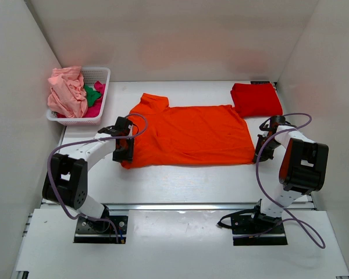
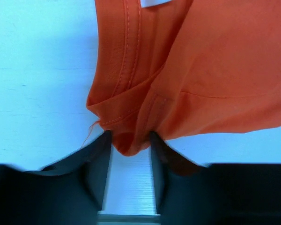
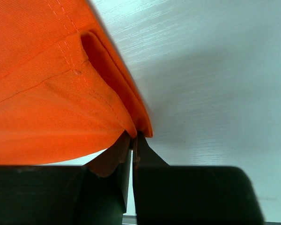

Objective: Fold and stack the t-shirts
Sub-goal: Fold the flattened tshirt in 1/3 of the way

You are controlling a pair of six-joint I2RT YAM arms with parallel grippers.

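Observation:
The bright orange t-shirt (image 1: 192,135) lies flat across the middle of the table, folded lengthwise, collar end to the left. My left gripper (image 1: 124,154) is at its near left corner. In the left wrist view (image 2: 131,141) the jaws stand apart with a bunch of orange hem (image 2: 131,117) between the fingertips. My right gripper (image 1: 260,154) is at the near right corner. In the right wrist view (image 3: 133,138) it is shut on the shirt's doubled edge (image 3: 107,103). A folded red t-shirt (image 1: 256,99) lies at the back right.
A white mesh basket (image 1: 102,72) at the back left holds a pale pink shirt (image 1: 67,93), a green one (image 1: 92,95) and a magenta one (image 1: 99,86). White walls enclose the table on three sides. Cables loop beside both arms.

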